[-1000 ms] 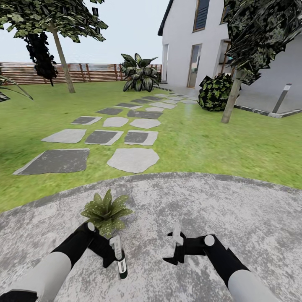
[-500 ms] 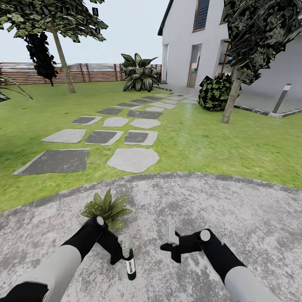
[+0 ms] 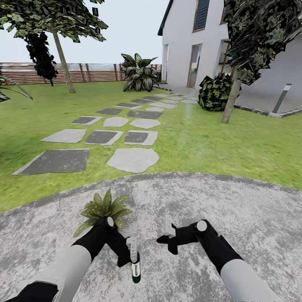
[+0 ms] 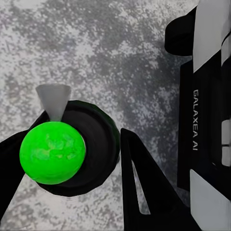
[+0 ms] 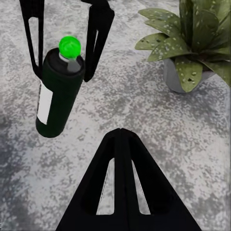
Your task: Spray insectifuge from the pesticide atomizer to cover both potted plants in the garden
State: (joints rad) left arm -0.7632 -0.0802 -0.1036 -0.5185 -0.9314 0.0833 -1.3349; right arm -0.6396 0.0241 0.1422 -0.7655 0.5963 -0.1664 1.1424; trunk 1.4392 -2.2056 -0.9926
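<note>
I hold the pesticide atomizer (image 3: 135,267), a dark green bottle with a white label and a bright green cap, upright in my left gripper (image 3: 132,253), just above the stone patio (image 3: 235,209). In the left wrist view the cap (image 4: 52,152) and grey nozzle (image 4: 53,100) sit between the black fingers (image 4: 139,192). One potted plant (image 3: 105,207), a speckled green rosette in a grey pot (image 5: 174,77), stands just beyond my left wrist. My right gripper (image 3: 168,230) is shut and empty, a hand's width right of the bottle (image 5: 60,94).
Beyond the patio, green lawn (image 3: 209,142) carries stepping slabs (image 3: 133,159) toward a white house (image 3: 184,42). A thin tree trunk (image 3: 230,105) and a dark bush (image 3: 214,92) stand at right. A brown fence (image 3: 84,72) runs along the back.
My left arm has carried the atomizer to the right and slightly nearer. The right gripper has shifted a little left and farther out. The camera has held still.
</note>
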